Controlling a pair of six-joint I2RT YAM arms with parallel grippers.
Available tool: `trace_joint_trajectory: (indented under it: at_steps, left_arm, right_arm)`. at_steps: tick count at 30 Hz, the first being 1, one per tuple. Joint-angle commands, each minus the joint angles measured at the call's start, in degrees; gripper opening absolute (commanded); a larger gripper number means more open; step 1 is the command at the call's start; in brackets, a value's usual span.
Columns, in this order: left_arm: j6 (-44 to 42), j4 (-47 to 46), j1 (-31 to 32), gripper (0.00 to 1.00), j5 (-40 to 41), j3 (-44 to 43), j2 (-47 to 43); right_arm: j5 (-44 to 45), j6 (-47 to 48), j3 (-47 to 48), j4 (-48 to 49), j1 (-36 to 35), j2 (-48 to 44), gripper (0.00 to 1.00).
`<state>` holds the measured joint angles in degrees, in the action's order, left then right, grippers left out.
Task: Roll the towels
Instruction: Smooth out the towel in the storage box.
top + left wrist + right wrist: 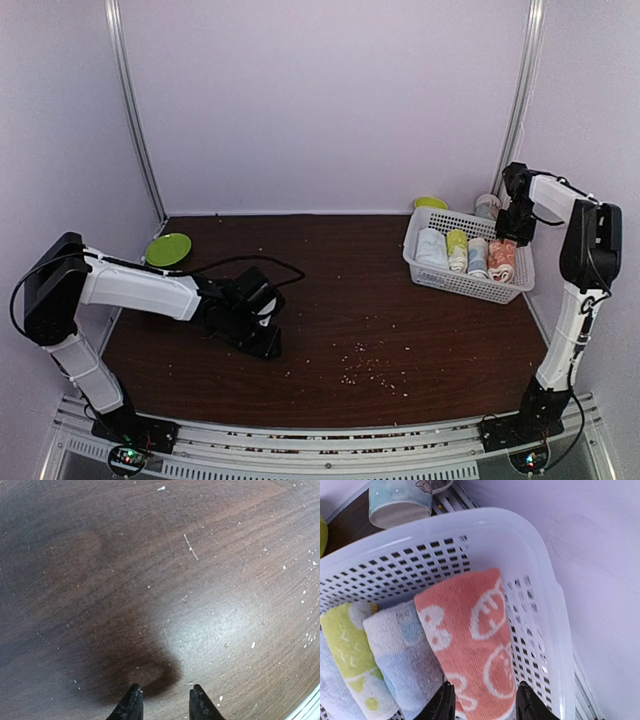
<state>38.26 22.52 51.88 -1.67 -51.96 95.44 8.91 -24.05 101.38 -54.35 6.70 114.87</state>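
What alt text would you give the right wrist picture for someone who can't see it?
An orange towel lies rolled in a white basket, the right gripper straddling one end. A blue towel lies beside it.

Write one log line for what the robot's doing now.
left gripper: open, empty, over brown wooden table | right gripper: jaws astride rolled orange cream-patterned cloth towel in white perforated plastic basket, grip unclear

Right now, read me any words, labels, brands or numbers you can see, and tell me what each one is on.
None can be read.
The orange towel bears only cream patterns, no letters.
The mug shows part of a cartoon drawing, cut off by the frame, with no text in sight.
The basket shows no label.
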Motion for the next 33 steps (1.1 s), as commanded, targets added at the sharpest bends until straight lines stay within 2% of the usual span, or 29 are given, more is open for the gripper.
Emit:
trace_joint_trajectory:
  at_steps: [1, 5, 12, 23, 33]
  left_arm:
    - [0.46, -1.51, 0.57, 0.33, 0.42, 0.73, -1.7]
    - [0.11, -1.52, 0.75, 0.33, 0.59, 0.64, -2.05]
    - [-0.08, -0.98, 0.77, 0.33, 1.21, 0.73, -2.54]
    - [0.23, 0.2, 0.77, 0.33, 2.18, 0.37, -3.02]
    - [0.23, -0.07, 1.12, 0.33, 2.35, 1.26, -3.89]
  right_arm:
    - [0.66, 0.12, -9.19, 3.84, -1.51, -7.79, 0.41]
    - [1.93, 0.88, -14.13, 5.2, -1.95, -8.39, 0.4]
    - [4.5, 1.47, -15.25, 5.71, -2.04, -5.34, 0.54]
    - [10.76, 2.06, -16.25, 4.26, -2.04, -1.96, 0.52]
    - [1.32, 1.28, -16.95, 6.32, -2.04, -9.09, 0.54]
